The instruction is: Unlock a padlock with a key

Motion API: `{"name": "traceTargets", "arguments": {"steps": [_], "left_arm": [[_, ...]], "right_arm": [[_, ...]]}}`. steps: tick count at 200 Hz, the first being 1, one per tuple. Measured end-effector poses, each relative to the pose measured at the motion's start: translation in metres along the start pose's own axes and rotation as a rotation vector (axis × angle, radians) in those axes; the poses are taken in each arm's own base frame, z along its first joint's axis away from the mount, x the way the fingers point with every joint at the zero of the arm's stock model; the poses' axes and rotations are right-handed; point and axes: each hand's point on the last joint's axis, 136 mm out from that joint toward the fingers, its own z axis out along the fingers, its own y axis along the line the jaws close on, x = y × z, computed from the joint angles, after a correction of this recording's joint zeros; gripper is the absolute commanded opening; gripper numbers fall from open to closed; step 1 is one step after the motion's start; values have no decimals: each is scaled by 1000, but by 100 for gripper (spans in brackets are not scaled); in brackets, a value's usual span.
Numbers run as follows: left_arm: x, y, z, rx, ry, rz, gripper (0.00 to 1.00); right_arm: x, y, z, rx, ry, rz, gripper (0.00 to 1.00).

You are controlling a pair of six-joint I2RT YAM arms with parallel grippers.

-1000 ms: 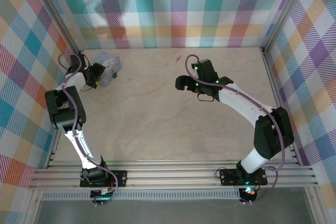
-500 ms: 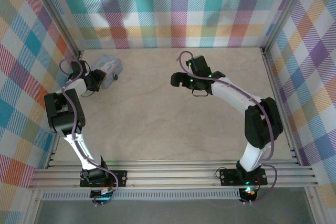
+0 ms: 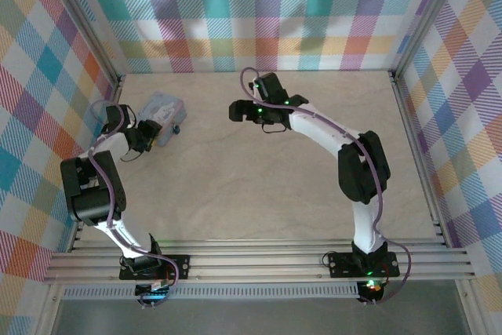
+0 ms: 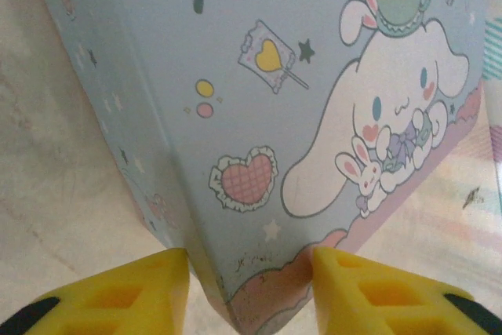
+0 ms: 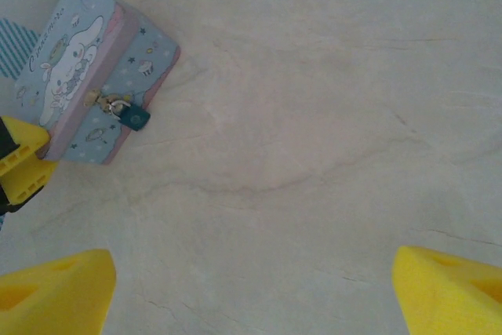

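Observation:
The padlock (image 5: 135, 118) is tiny and dark teal. It hangs from the clasp on the front of a pale blue cartoon tin box (image 5: 94, 60), at the table's back left (image 3: 163, 111). In the top view the padlock (image 3: 177, 126) shows as a dark speck at the tin's right edge. My left gripper (image 4: 251, 272) is closing on the tin's near corner (image 4: 274, 76), a yellow finger on each side. My right gripper (image 5: 251, 296) hangs open over bare table to the right of the tin, facing it (image 3: 235, 110). The key is out of view.
Plaid walls (image 3: 259, 13) close in the table on three sides, and the left one is close behind the tin. Aluminium rails (image 3: 259, 260) run along the near edge by the arm bases. Pale tabletop (image 3: 259, 186) stretches between the two arms.
My left jaws have closed in on the tin's corner, and the tin has turned and shifted slightly nearer. My right arm has swung left toward the tin, its jaws staying wide.

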Motion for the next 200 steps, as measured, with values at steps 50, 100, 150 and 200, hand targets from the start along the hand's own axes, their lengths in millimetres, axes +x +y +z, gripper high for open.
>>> {"name": "traceTargets", "arguments": {"steps": [50, 100, 150, 200], "left_arm": [[35, 12, -20, 17, 48, 35, 40], [65, 25, -40, 3, 94, 61, 42], [70, 33, -57, -60, 89, 63, 71], [11, 29, -75, -108, -52, 16, 74]], "right_arm": [[7, 20, 7, -36, 27, -22, 90], [12, 26, 8, -42, 39, -34, 90], [16, 34, 25, -44, 56, -50, 90], [17, 61, 57, -66, 69, -107, 90]]}}
